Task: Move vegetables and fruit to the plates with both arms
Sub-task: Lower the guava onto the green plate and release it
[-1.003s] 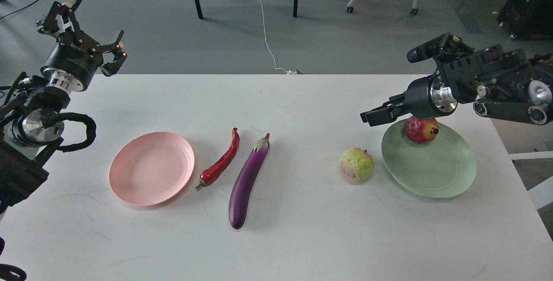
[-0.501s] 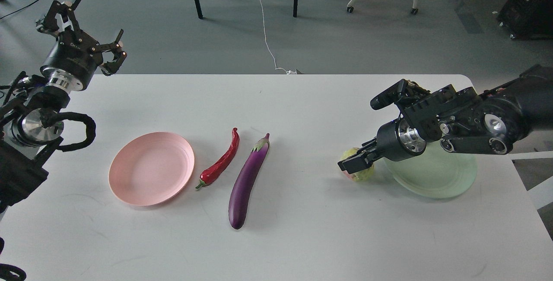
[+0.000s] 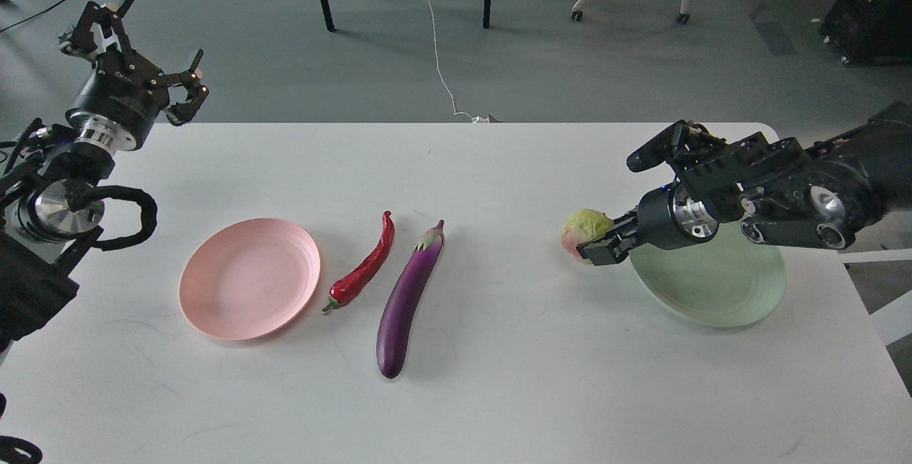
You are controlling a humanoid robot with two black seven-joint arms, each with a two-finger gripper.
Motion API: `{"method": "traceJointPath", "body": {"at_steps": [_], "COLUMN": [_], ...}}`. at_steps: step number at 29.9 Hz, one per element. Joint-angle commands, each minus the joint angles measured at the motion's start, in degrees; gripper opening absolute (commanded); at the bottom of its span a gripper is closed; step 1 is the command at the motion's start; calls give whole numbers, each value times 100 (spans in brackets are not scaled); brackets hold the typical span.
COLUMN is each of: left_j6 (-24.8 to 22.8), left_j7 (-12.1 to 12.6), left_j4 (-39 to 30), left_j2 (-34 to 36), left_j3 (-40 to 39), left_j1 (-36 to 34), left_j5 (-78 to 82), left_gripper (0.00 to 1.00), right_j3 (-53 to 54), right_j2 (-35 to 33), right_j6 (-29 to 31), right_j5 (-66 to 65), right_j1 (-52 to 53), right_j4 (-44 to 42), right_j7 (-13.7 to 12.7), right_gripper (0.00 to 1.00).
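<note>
My right gripper (image 3: pixel 595 243) is shut on the bumpy yellow-green fruit (image 3: pixel 583 227) and holds it above the table, just left of the mint green plate (image 3: pixel 712 289). The pomegranate is hidden behind my right arm. The red chili (image 3: pixel 365 264) and the purple eggplant (image 3: pixel 407 298) lie side by side at the table's middle. The pale pink plate (image 3: pixel 249 277) lies left of them and holds nothing. My left gripper (image 3: pixel 135 40) is open, raised past the table's far left corner.
The white table (image 3: pixel 456 393) ends in a rounded corner at the far right. Beyond its far edge are table legs, a white cable on the floor and a chair base. A dark cabinet stands at the far right.
My right gripper dropped from over the green plate to the yellow-green fruit, closed on it and lifted it up and slightly right. The pomegranate became hidden. The left arm has stayed still.
</note>
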Motion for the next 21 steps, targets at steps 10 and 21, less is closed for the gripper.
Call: {"method": "traceJointPath", "body": {"at_steps": [10, 21], "left_j6": [-4, -30], "left_j7": [-1, 26], "left_j4": [0, -17], "left_j2": [82, 99], "left_j3": [0, 17], "left_j1": [10, 19], "left_j5": [0, 35], "left_gripper": [98, 98], "right_j3": [-331, -42], "right_j2": [-1243, -1693], "right_j6": [18, 18], "right_j5": [-1178, -1116], "right_j1": [246, -53], "right_j4": [163, 532], "right_j7": [-36, -45], "right_gripper": [57, 97]}}
